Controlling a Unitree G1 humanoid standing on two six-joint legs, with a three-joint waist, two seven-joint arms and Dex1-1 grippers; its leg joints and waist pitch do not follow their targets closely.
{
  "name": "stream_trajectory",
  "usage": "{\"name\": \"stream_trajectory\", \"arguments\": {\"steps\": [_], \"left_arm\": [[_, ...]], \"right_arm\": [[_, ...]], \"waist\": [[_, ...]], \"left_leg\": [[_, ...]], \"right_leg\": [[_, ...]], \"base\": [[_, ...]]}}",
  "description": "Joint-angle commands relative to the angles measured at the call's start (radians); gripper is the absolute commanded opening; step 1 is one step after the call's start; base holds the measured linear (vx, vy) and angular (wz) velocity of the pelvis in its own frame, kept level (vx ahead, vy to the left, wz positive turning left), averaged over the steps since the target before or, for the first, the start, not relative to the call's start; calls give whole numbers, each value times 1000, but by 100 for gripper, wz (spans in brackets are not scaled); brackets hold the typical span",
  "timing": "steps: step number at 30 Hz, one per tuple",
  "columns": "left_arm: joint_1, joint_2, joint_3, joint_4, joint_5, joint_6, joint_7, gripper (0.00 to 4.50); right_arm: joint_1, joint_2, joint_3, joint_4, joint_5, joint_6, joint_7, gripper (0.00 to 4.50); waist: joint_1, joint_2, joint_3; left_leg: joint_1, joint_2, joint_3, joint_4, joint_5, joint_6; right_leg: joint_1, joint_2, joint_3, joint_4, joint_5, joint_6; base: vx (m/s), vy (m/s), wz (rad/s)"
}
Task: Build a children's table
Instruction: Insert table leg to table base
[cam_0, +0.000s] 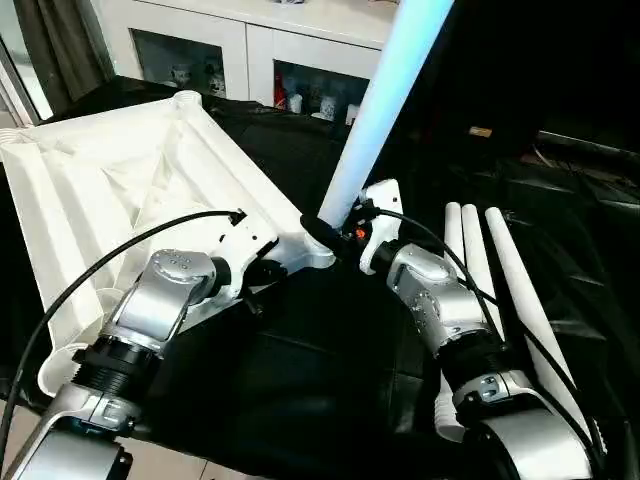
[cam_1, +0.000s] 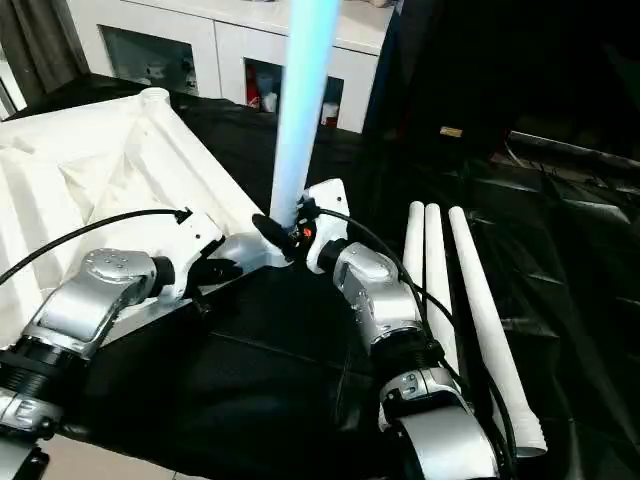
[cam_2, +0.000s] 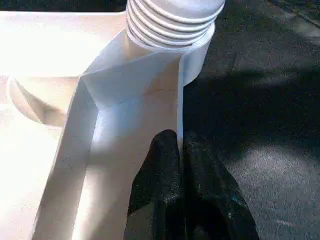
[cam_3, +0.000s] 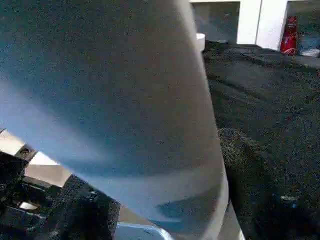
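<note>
The children's table top (cam_0: 110, 190) lies upside down on the black cloth, white and ribbed. One white leg (cam_0: 385, 100) stands in its near corner socket (cam_0: 315, 250), leaning up and away. My right gripper (cam_0: 335, 235) is closed around that leg's base, and the leg (cam_3: 125, 100) runs between its black fingers (cam_3: 250, 175). My left gripper (cam_2: 178, 142) is shut on the top's raised rim (cam_2: 150, 85) just beside the socket. The leg's threaded end (cam_2: 172, 22) sits above that grip. Three more legs (cam_0: 480, 270) lie side by side to the right.
A white cabinet (cam_0: 250, 45) with glass-front shelves stands behind the table top. Black cloth (cam_0: 300, 380) covers the work surface. A black cable (cam_0: 130, 245) arcs over my left forearm, and another runs along my right arm.
</note>
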Motion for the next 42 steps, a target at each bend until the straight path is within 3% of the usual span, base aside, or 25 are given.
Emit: {"name": "stream_trajectory", "arguments": {"steps": [1, 5, 6, 7, 14, 19, 26, 31, 34, 37, 42], "left_arm": [[6, -7, -18, -17, -3, -24, -18, 0], [15, 4, -28, -29, -3, -22, -39, 0], [19, 10, -36, -34, -2, -22, -51, 0], [22, 14, -42, -37, 0, -25, -62, 0], [23, 31, -58, -37, -4, -56, -106, 0], [24, 62, -82, -24, 5, -97, -162, 0], [39, 79, -94, -22, 10, -130, -188, 0], [49, 89, -104, -25, 1, -234, -235, 0], [62, 98, -110, -46, -12, -317, -276, 0], [76, 96, -100, -80, -39, -304, -291, 0], [97, 104, -95, -99, -50, -329, -317, 0]], "right_arm": [[5, 4, 5, -2, 19, 25, 21, 253], [-3, 5, -8, 4, 29, 32, 18, 229], [-8, 5, -13, 8, 35, 38, 19, 222], [-12, 4, -18, 12, 37, 41, 20, 219], [-24, 3, -38, 15, 44, 55, 27, 199], [-18, -9, -45, -11, 60, 80, 51, 195], [-13, -21, -56, -27, 68, 100, 64, 191], [-18, -19, -78, -40, 89, 111, 63, 191], [-10, -33, -86, -91, 110, 131, 69, 190], [12, -49, -98, -166, 134, 170, 72, 189], [61, -76, -96, -280, 156, 231, 80, 189]], "waist": [[9, 21, -63], [10, 21, -64], [11, 26, -64], [10, 21, -65], [14, 25, -66], [18, 18, -66], [23, 19, -64], [24, 21, -64], [34, 23, -65], [46, 26, -61], [48, 22, -59]], "left_leg": [[0, 6, 16, -62, 8, 50], [0, 6, 15, -62, 8, 48], [1, 5, 15, -61, 9, 47], [0, 6, 15, -61, 13, 48], [2, 5, 16, -60, 19, 46], [3, 5, 16, -60, 23, 49], [3, 6, 17, -61, 4, 36], [3, 6, 16, -62, -9, 27], [13, 6, 21, -61, -5, 35], [13, 8, 21, -64, -28, 21], [7, 6, 20, -68, -64, -1]], "right_leg": [[82, -56, 31, -37, 73, -271], [83, -56, 31, -37, 77, -273], [83, -56, 31, -36, 80, -273], [84, -56, 30, -35, 89, -274], [84, -55, 30, -33, 102, -279], [84, -55, 29, -32, 96, -274], [83, -57, 31, -34, 63, -265], [82, -57, 31, -35, 44, -252], [74, -53, 31, -33, 69, -259], [74, -53, 30, -35, 44, -245], [78, -56, 31, -40, -28, -214]], "base": [[0, 0, 0], [0, 0, 0], [0, 0, 0], [0, 0, 0], [0, 0, 0], [0, 0, 0], [0, 0, 0], [0, 0, 0], [0, 0, 0], [0, 0, 0], [0, 0, 0]]}}
